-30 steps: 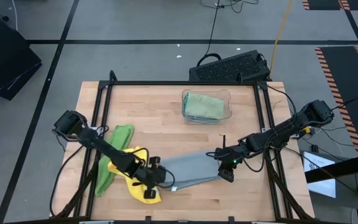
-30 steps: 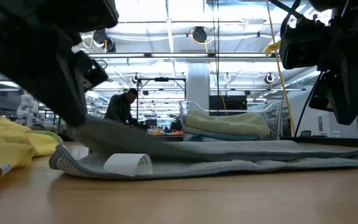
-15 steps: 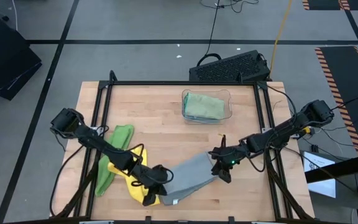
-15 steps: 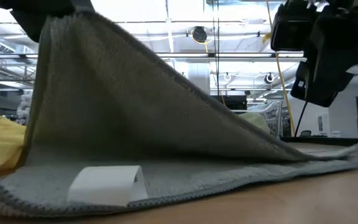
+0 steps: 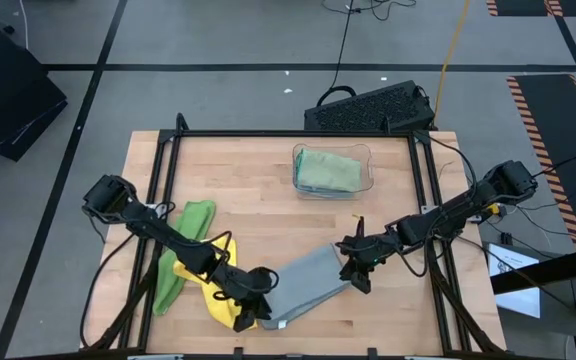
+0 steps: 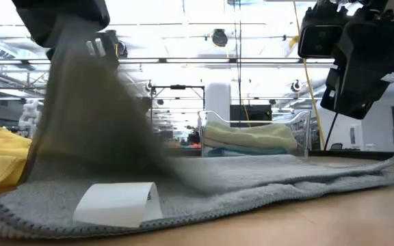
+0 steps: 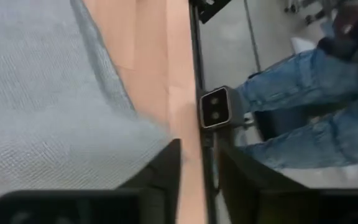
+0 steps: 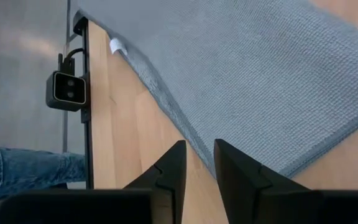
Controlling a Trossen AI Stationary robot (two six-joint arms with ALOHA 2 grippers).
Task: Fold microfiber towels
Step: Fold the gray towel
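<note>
**Roughly midway: grey towel mid-fold, others untouched**

Seemingly, folded cloths were already stacked in the clear plastic bin at the far side of the surface; a green one was seen on top, with darker layers beneath it in the low view. How many were inside could not be told.

A grey towel was laid out near the front edge of the surface, between the two arms. Its left part was seen raised and blurred in the low view, so a fold was judged to be in progress but not finished. Its white label was visible at the near edge.

The left end effector was placed at the towel's left end; in its wrist view the fingers were seen slightly apart with cloth beside them, and whether any cloth was pinched could not be told. The right end effector was held at the towel's right edge, fingers a little apart, nothing seen clamped between them in its wrist view.

Still unfolded: a yellow towel and a bright green towel, crumpled on the left, partly under the left arm. Those two plus the grey fold were judged to remain.
</note>
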